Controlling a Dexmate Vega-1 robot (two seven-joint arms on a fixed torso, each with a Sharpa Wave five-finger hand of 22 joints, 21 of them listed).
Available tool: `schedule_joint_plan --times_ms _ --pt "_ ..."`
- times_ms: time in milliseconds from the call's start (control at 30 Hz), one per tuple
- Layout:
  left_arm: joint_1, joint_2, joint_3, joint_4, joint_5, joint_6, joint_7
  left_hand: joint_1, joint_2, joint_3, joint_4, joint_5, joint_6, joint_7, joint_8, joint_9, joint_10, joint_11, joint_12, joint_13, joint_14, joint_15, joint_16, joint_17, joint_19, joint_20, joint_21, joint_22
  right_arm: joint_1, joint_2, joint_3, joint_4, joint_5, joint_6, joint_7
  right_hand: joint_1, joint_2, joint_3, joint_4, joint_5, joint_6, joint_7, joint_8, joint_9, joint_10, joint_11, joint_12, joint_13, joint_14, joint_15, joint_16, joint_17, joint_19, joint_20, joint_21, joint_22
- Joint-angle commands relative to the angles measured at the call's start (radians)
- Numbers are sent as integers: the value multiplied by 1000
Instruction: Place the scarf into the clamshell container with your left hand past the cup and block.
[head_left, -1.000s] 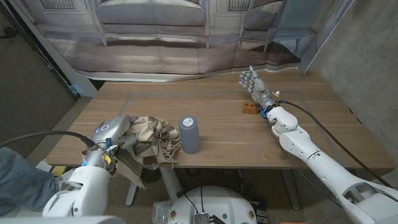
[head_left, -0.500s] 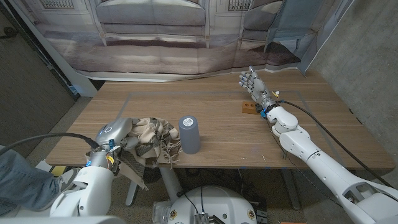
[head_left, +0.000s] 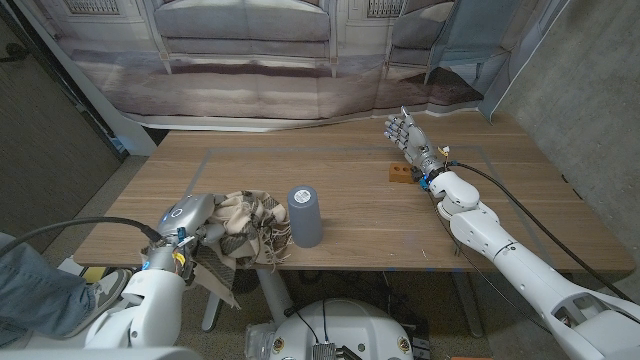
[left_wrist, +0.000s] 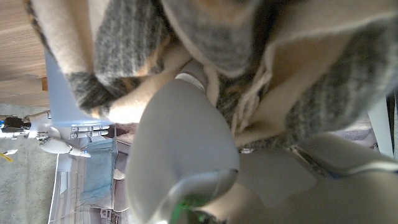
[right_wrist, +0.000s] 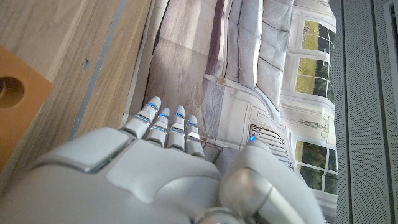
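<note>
The left hand (head_left: 192, 217) sits at the counter's (head_left: 350, 215) near edge, toward its left corner, pushed into the scarf (head_left: 243, 222). In the left wrist view its grey shell (left_wrist: 183, 134) is buried in folds of cloth, which suggests a grip on the bunched fabric, though how far the fingers are closed I cannot tell, since the cloth hides them. The scarf lies heaped at that near edge, part of it spilling over the lip, probably because it is gathered in one lump for carrying rather than spread out. It is soft woven stuff, cream with grey and brownish checks, loosely crumpled, with fringe at the hanging end.

Just beside it, on the side toward the middle of the near edge, stands the cup (head_left: 305, 215), upright, a smooth blue-grey cylinder with a rounded top. The block (head_left: 400, 175) lies well apart, toward the far right corner: a small orange-brown piece with a round hole in its face (right_wrist: 12, 102).

The right hand (head_left: 408, 135) waits near the block at the far edge, fingers straight and close together, holding nothing. The clamshell container I cannot find.
</note>
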Motion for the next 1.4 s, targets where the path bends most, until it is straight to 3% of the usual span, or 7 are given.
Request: schedule_joint_plan --times_ms 33,367,533,667,800,1200,1400 --pt "-41 54 22 26 -57 39 -22 -31 23 104 101 1 42 47 1 0 17 -6 -1 3 113 -211 -4 25 53 -103 8 1 -4 -2 -1 0 2 -10 -2 3 5 -3 -2 3 13 3 -1 2 3 2 3 6 -1 0 -1 2 -2 3 -1 4" --pt "-102 113 41 64 -165 51 -50 -41 22 105 104 0 44 45 1 -4 17 -9 -3 5 113 -212 -12 22 43 -99 8 0 -6 -3 -1 8 8 -22 -3 3 6 -4 -3 4 14 2 -1 2 3 1 3 6 -1 0 -1 2 -3 3 -1 4" --pt "-113 154 59 41 -161 114 -67 -57 26 107 112 1 31 42 -8 -11 6 -5 -14 3 93 -210 -36 2 24 -87 -3 -5 -14 -8 3 3 10 -22 -7 3 6 -4 -3 4 14 3 -1 2 3 1 2 6 -1 0 -2 2 -3 2 -1 4" --pt "-117 194 66 7 -154 181 -105 -105 34 109 138 3 6 26 -27 -30 -22 -15 -44 -17 69 -195 -68 -34 -6 -57 -33 -11 -20 -10 7 -2 11 -20 -10 3 7 -4 -3 4 14 3 -1 2 4 2 3 6 -2 1 -2 2 -3 2 -1 4" --pt "-126 240 82 -18 -145 246 -141 -189 10 99 174 4 -27 0 -51 -52 -64 -42 -69 -40 19 -171 -114 -87 -62 -9 -78 -11 -24 -12 9 -4 13 -17 -10 4 7 -4 -3 4 14 2 -1 2 3 0 2 6 -1 2 -1 2 -3 2 -1 4" --pt "-64 260 30 -52 -204 219 -77 -280 -13 83 214 -5 -61 -27 -72 -74 -107 -44 -77 -67 -31 -164 -134 -131 -89 17 -120 -11 -29 -13 10 -7 13 -9 -7 4 8 -5 -4 4 15 3 -1 2 4 1 3 6 -1 1 -1 2 -3 3 0 4" --pt "-47 261 -1 -53 -249 189 -74 -343 -27 68 244 -21 -86 -44 -89 -90 -151 -29 -79 -83 -64 -162 -134 -152 -100 30 -148 -10 -28 -13 9 -6 14 -11 -5 4 8 -5 -4 4 14 2 -1 2 4 1 3 6 -1 -1 -1 2 -3 2 0 4"
